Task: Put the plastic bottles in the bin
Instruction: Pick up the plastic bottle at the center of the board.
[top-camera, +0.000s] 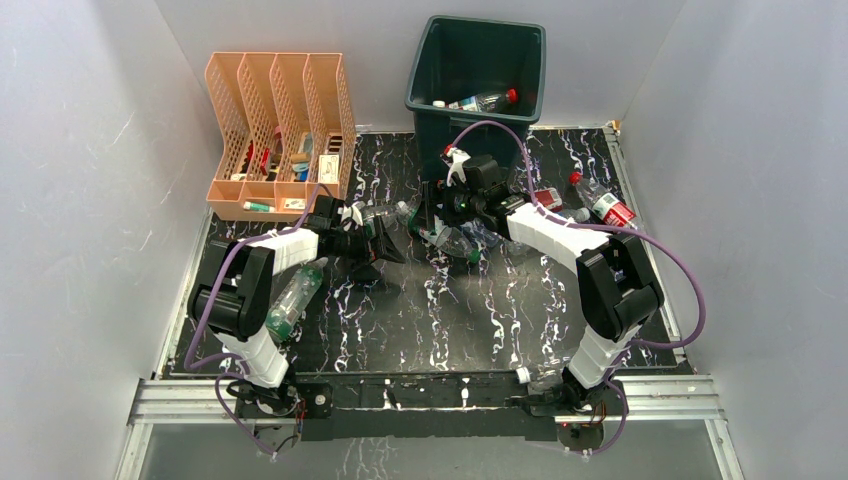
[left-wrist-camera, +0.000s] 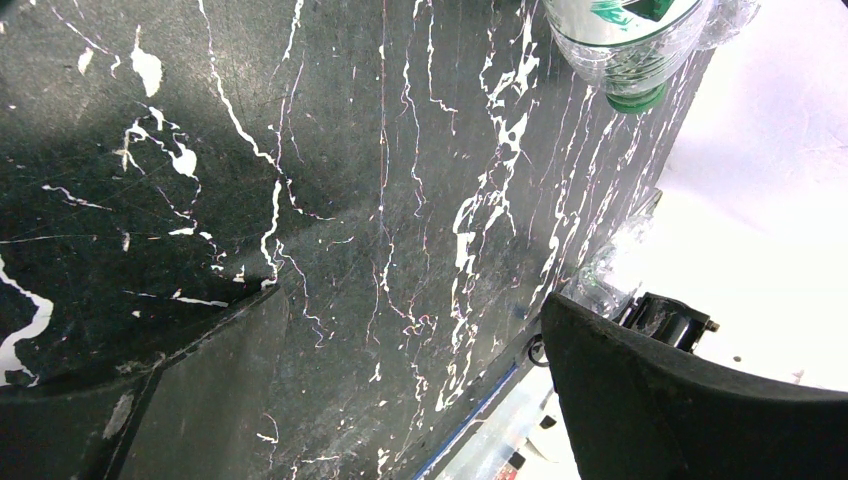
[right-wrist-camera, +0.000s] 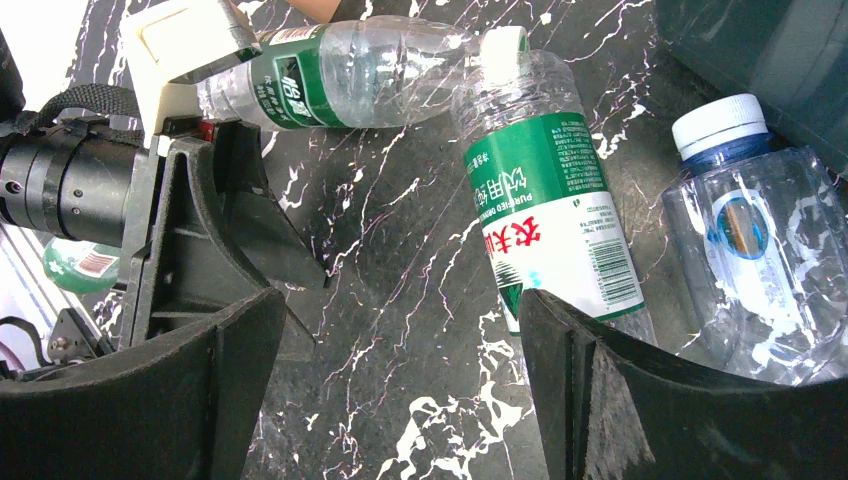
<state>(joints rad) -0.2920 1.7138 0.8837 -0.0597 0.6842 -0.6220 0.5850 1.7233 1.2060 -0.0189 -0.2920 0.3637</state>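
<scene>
The dark green bin stands at the back of the table, and one bottle with a red cap shows inside it. My left gripper and right gripper face each other mid-table, both open and empty. Seen from the right wrist, a clear green-labelled bottle lies just beside the right finger of my right gripper, with a second green-labelled bottle and a white-capped one close by. Only bare table lies between the fingers of my left gripper; a green-capped bottle lies further off.
A peach slotted organizer stands at the back left. Red-labelled bottles lie at the right edge of the black marbled mat, a green-labelled one lies by the left arm, and a clear one by the right base. White walls enclose the table.
</scene>
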